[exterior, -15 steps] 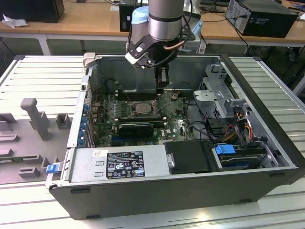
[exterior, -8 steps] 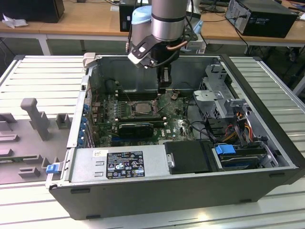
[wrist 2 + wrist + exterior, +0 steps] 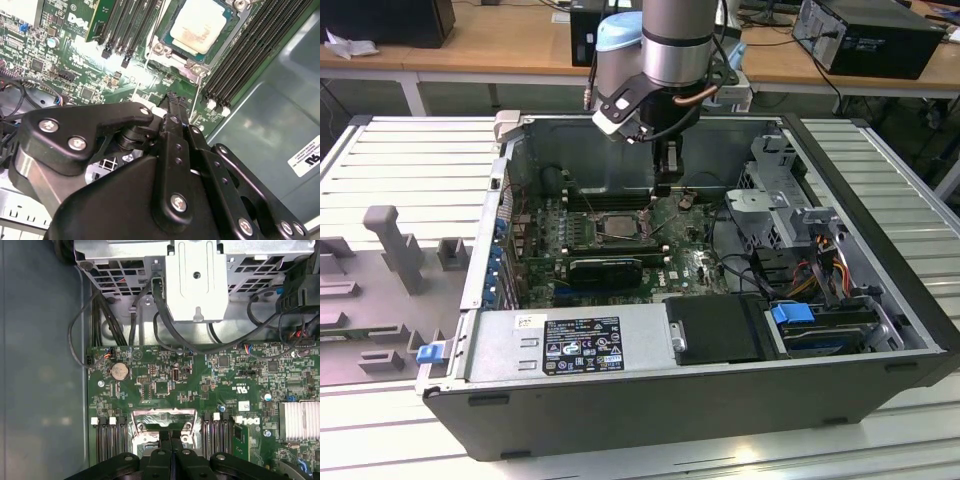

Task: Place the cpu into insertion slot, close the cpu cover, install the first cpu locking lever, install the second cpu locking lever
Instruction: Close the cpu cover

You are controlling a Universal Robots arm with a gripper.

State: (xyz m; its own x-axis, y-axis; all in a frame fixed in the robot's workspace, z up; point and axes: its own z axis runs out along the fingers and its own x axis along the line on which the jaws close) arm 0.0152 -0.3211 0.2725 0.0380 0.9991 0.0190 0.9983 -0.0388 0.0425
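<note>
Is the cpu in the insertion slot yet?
Yes: in the second wrist view the cpu lies pale face up inside the insertion slot.

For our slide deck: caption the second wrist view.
Closed black robot hand poised near the pale silver-grey square cpu seated in its dark-rimmed insertion slot.

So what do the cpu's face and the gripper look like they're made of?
The cpu looks like pale-grey metal, dull with faint smudges. The gripper looks like matte black plastic or coated metal, fastened with shiny screws.
</note>
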